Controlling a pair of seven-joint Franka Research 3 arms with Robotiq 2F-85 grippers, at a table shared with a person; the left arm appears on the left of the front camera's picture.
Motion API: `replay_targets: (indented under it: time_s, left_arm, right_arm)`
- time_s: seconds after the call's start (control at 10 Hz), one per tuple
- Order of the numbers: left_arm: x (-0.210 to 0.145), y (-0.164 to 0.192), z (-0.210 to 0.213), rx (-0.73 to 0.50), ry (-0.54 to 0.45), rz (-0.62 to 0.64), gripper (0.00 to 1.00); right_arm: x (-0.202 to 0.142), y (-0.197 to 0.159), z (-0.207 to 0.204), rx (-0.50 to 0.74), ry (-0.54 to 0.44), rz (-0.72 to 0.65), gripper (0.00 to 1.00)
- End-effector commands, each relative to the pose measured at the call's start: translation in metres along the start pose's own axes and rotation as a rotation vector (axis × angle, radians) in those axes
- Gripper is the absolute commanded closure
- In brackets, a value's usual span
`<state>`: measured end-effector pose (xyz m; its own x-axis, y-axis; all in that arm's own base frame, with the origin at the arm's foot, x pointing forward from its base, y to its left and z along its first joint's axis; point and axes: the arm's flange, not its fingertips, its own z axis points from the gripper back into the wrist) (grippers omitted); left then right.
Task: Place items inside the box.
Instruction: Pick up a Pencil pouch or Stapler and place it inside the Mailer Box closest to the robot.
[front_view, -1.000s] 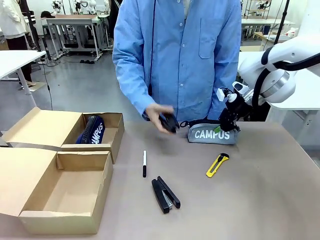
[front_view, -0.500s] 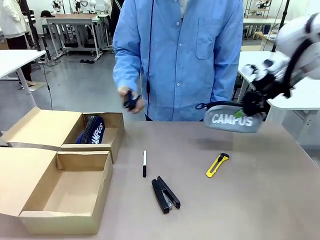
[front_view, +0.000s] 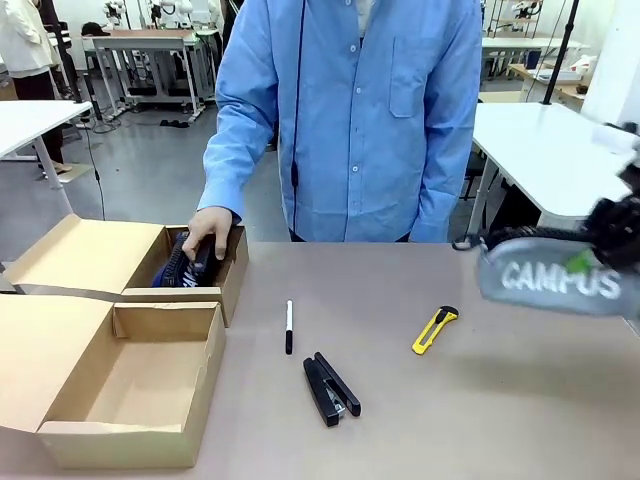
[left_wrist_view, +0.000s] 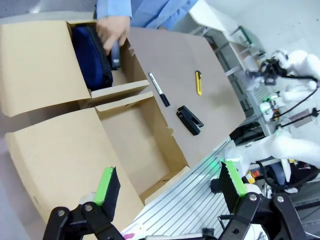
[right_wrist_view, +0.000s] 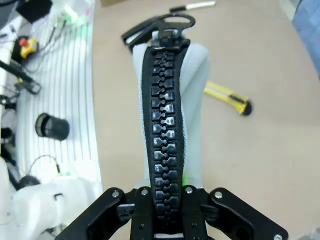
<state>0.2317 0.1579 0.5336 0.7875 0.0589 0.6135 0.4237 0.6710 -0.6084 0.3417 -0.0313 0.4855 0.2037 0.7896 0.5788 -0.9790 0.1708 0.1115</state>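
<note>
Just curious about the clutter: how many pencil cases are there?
2. The grey CAMPUS pencil case is held in the right gripper, off the table; the navy pencil case lies in the far cardboard box.

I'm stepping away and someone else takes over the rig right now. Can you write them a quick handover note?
Right gripper: shut on the grey CAMPUS case, held in the air at the right end of the table.
Left gripper: open, holding nothing, by the near box.
Person's hand: in the far box, on a black item beside the navy case.
Done: navy case boxed.
Left: CAMPUS case, plus marker pen, black stapler and yellow utility knife lying on the table.
</note>
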Motion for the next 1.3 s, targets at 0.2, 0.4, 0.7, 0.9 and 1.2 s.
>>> replay_targets:
  time_s: [0.2,0.4,0.7,0.9,1.2]
  left_arm:
    - [0.001,-0.002,-0.003,-0.019,-0.012,-0.019,0.00]
    - [0.001,-0.002,-0.003,-0.019,-0.012,-0.019,0.00]
    - [0.001,-0.002,-0.003,-0.019,-0.012,-0.019,0.00]
    - [0.001,-0.002,-0.003,-0.019,-0.012,-0.019,0.00]
    - [0.001,-0.002,-0.003,-0.019,-0.012,-0.019,0.00]
  right_arm:
    - [-0.009,0.028,-0.009,-0.007,0.020,0.013,1.00]
    - [-0.009,0.028,-0.009,-0.007,0.020,0.013,1.00]
    - [0.064,0.049,-0.079,0.059,-0.029,-0.057,0.92]
    - [0.140,0.096,-0.138,0.005,-0.116,-0.312,0.92]
    - [0.208,0.150,-0.215,-0.086,-0.120,-0.482,0.92]
